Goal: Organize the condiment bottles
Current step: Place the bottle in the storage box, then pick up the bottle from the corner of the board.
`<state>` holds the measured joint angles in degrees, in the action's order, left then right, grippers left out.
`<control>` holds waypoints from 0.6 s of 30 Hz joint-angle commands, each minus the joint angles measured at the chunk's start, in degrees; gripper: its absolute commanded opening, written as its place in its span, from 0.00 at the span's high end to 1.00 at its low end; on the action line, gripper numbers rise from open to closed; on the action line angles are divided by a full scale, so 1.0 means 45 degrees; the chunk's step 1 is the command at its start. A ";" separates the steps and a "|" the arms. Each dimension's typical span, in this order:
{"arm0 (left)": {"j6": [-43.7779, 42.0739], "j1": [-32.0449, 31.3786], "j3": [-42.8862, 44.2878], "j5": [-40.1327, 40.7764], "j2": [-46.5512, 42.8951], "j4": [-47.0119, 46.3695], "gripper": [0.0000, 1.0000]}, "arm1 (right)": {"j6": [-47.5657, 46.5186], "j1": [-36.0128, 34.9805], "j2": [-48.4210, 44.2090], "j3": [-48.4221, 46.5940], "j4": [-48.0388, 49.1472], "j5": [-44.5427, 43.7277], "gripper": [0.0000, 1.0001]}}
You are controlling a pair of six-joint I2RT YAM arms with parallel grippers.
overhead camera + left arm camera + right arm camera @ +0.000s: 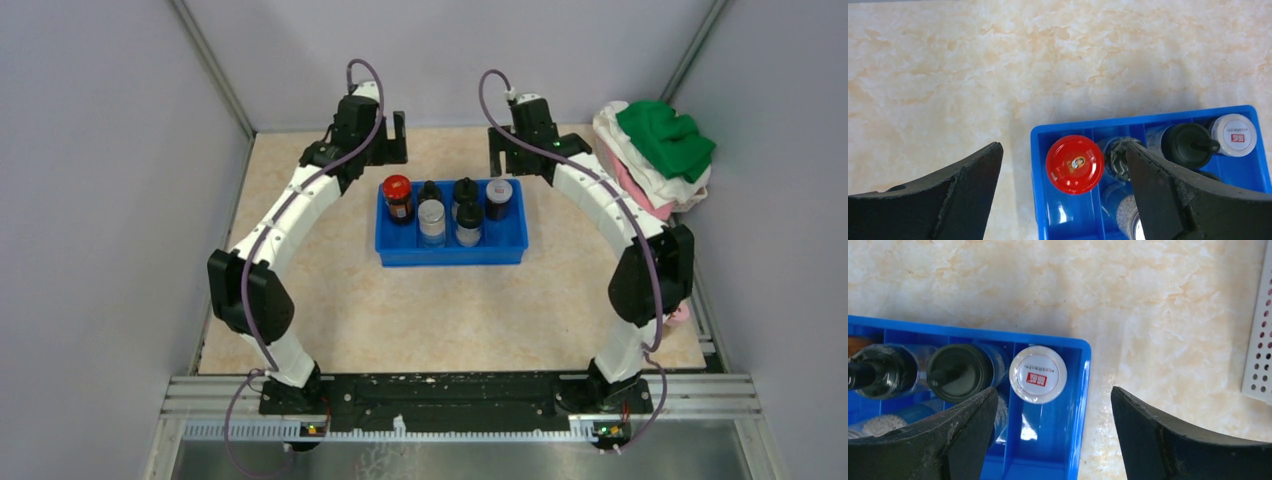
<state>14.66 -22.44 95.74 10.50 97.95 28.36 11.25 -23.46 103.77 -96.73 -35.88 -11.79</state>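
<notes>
The bottles [450, 205], six as far as the overhead view lets me count, all stand upright in a blue tray [450, 256] at the middle of the desk [450, 320]. The back row reads from left to right: a red-capped jar [397, 197], two black-capped bottles, then a white-capped bottle [498, 198]. Two more bottles stand in front of the black-capped pair, the left one with a silvery top, the right one with a black cap.

The left claw [1063, 149] hangs over the tray's far left corner, spread wide and holding nothing. From its wrist camera the red-capped jar shows between the two fingers, well below them, and the right finger [1168, 195] hides part of a neighbouring bottle.

The right claw [1054, 391] hangs over the tray's far right corner, also spread wide and holding nothing. The white-capped bottle shows just inside its left finger [948, 435], with bare desk under the gap.

A heap of cloths [660, 155], green on top of white and pink, lies at the desk's far right edge.
</notes>
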 commanded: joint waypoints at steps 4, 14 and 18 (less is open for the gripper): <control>-0.0119 -0.0034 -0.2748 0.0437 -0.2507 -0.0385 0.01 | 0.0141 0.0097 -0.2653 0.2296 0.0351 -0.0244 0.17; 0.0385 -0.0053 -0.5284 0.0009 -0.5320 0.0187 0.01 | 0.1248 0.0124 -0.5933 0.5749 0.0583 -0.0629 0.17; 0.0758 -0.0053 -0.5722 -0.0383 -0.6244 0.0534 0.01 | 0.2118 0.0496 -0.7464 0.6732 0.0112 -0.0128 0.18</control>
<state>15.99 -22.44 71.33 10.83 74.28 29.76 15.99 -23.22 77.62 -68.62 -35.35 -13.19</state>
